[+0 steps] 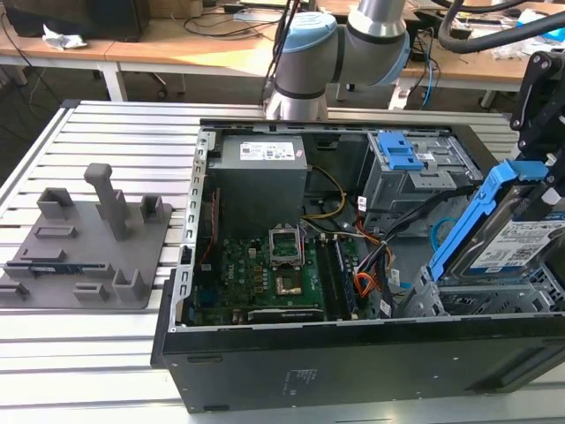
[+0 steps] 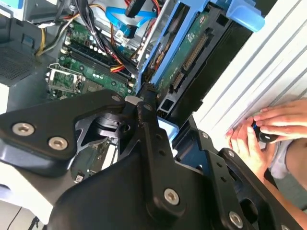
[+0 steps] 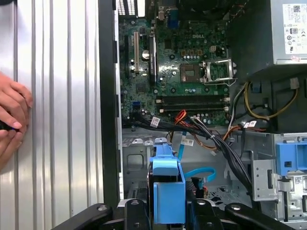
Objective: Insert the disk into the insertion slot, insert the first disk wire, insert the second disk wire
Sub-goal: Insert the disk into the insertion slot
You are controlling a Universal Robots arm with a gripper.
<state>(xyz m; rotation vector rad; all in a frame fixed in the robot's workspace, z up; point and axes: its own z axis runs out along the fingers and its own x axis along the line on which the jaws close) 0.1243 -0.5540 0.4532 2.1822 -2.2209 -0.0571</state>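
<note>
My gripper (image 1: 532,173) is shut on the upper end of the disk (image 1: 530,246), a silver drive with a white label in a blue carrier. It holds the disk tilted at the exterior view's right, lower end down at the top of the insertion slot (image 1: 494,299), a grey perforated cage. In the first wrist view the blue carrier of the disk (image 3: 168,189) sits between my gripper (image 3: 168,213) fingers. The second disk wire (image 3: 199,171), light blue, loops beside the cage. The first disk wire (image 3: 180,116), red and orange, lies loose over the board's edge.
A larger grey bay with a blue latch (image 1: 397,157) stands behind the cage. The power supply (image 1: 260,177) and motherboard (image 1: 274,274) fill the case. A grey fixture block (image 1: 88,238) sits on the slatted table at the exterior view's left. A person's hands (image 3: 12,115) rest beside the case.
</note>
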